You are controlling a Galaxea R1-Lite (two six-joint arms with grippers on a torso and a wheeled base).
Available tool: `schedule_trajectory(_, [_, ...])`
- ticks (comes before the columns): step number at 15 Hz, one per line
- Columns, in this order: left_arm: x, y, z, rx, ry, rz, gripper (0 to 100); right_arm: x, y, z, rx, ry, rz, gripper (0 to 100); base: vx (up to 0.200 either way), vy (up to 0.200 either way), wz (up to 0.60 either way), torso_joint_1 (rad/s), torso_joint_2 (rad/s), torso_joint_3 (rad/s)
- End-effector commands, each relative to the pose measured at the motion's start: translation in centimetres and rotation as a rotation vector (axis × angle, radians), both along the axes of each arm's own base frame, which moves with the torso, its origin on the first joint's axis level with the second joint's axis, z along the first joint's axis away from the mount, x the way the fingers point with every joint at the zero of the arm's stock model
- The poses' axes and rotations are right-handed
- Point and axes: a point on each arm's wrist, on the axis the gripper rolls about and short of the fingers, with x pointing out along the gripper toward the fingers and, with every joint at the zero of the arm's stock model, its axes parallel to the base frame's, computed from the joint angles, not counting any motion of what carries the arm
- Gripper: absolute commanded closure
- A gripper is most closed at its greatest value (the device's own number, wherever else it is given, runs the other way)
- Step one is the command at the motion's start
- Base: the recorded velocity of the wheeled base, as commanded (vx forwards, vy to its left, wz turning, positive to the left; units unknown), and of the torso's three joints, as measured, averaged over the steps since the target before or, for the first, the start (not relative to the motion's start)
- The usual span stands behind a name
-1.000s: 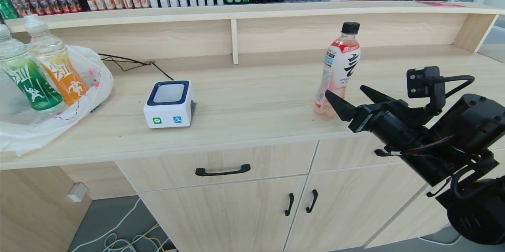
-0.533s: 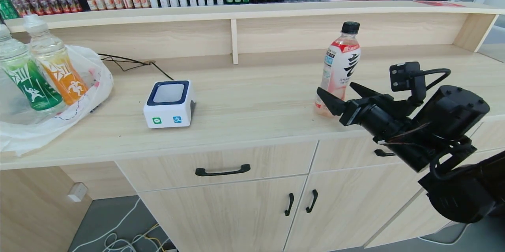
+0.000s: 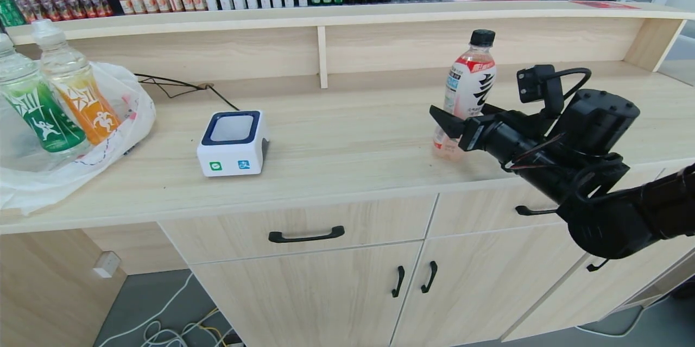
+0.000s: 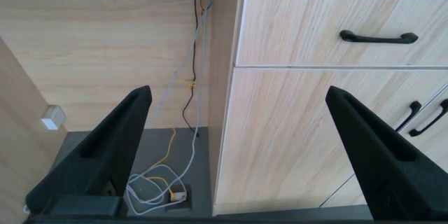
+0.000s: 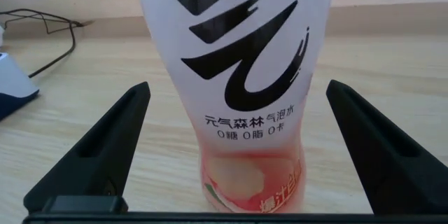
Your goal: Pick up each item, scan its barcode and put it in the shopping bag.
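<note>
The right gripper (image 3: 460,114), fingers spread wide, brackets the pink bottle (image 3: 470,83), which stands upright on the wooden counter (image 3: 347,140) right of centre in the head view, with gaps on both sides. The scanner (image 3: 233,142) sits left of centre and the shopping bag (image 3: 117,119) at the left edge. The left gripper (image 4: 245,147), likewise released, faces the cabinet doors (image 4: 294,126).

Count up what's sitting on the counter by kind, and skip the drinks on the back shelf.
Bottles: 3 (green-label bottle, orange-label bottle, pink bottle)
Scanner: 1
Shopping bag: 1
Total: 5
</note>
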Motion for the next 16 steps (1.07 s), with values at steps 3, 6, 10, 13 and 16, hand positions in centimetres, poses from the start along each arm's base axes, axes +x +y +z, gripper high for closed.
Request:
schedule_trajectory(3, [0.0, 0.0, 0.0, 0.000, 0.000, 0.000, 0, 0.7, 0.2, 0.6, -0.003, 0.002, 0.003, 0, 0.000, 0.000, 0.00, 0.000, 0.00, 0.000])
schedule_trajectory(6, [0.0, 0.0, 0.0, 0.002, 0.000, 0.000, 0, 0.9, 0.4, 0.6, -0.005, 0.008, 0.006, 0, 0.000, 0.000, 0.00, 0.000, 0.00, 0.000])
schedule_trajectory(10, [0.0, 0.0, 0.0, 0.000, 0.000, 0.001, 0, 1.2, 0.7, 0.3, -0.013, 0.008, 0.032, 0, 0.000, 0.000, 0.00, 0.000, 0.00, 0.000])
schedule_trajectory(13, [0.0, 0.0, 0.0, 0.000, 0.000, 0.000, 0, 1.6, 0.5, 0.5, -0.011, -0.001, 0.033, 0, 0.000, 0.000, 0.00, 0.000, 0.00, 0.000])
schedule_trajectory(16, [0.0, 0.0, 0.0, 0.000, 0.000, 0.000, 0, 2.2, 0.8, 0.5, -0.017, -0.012, 0.053, 0, 0.000, 0.000, 0.00, 0.000, 0.00, 0.000])
